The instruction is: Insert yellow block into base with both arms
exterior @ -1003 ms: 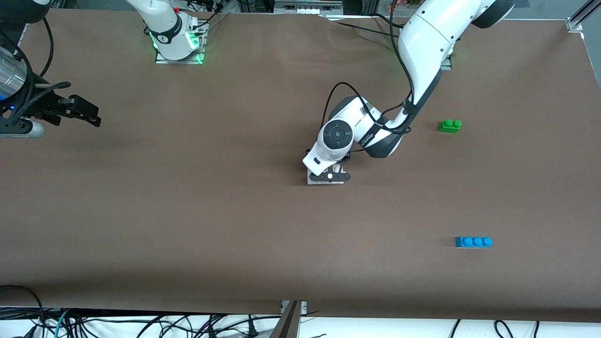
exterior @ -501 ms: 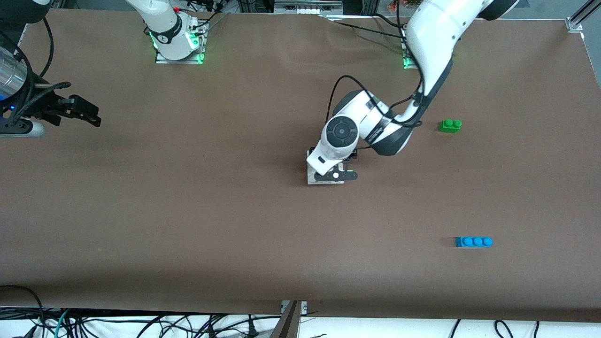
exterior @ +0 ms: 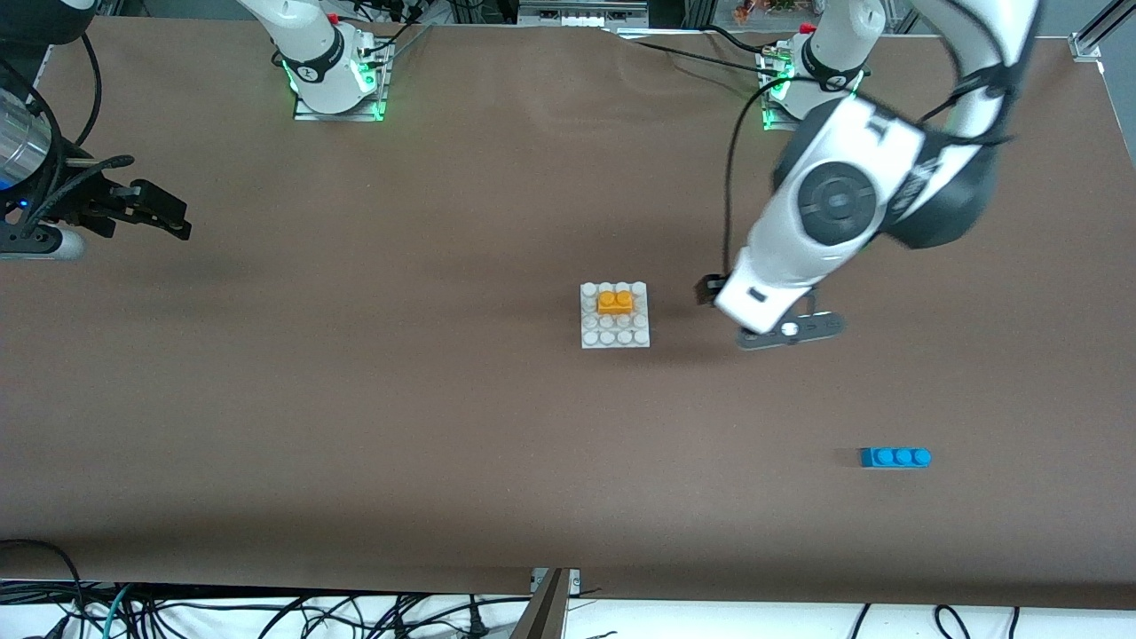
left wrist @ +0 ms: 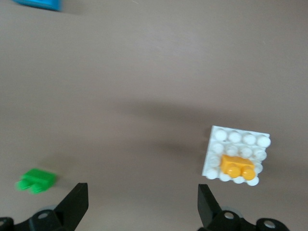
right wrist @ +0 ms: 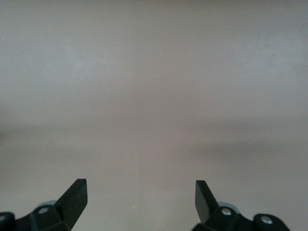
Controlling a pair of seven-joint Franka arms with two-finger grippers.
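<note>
The yellow block (exterior: 615, 301) sits pressed onto the white studded base (exterior: 590, 335) in the middle of the table, on the base's rows farther from the front camera. Both show in the left wrist view, the block (left wrist: 237, 166) on the base (left wrist: 240, 137). My left gripper (left wrist: 142, 197) is open and empty, up in the air over bare table beside the base, toward the left arm's end (exterior: 745, 311). My right gripper (exterior: 177, 222) waits over the right arm's end of the table, open and empty (right wrist: 140, 195), with only table under it.
A blue three-stud brick (exterior: 895, 457) lies nearer the front camera toward the left arm's end; it also shows in the left wrist view (left wrist: 38, 4). A green brick (left wrist: 36, 179) shows in the left wrist view; in the front view the left arm hides it.
My left gripper has let go of the yellow block, lifted off the base and swung toward the left arm's end. The block stays on the base. The right arm has not moved.
</note>
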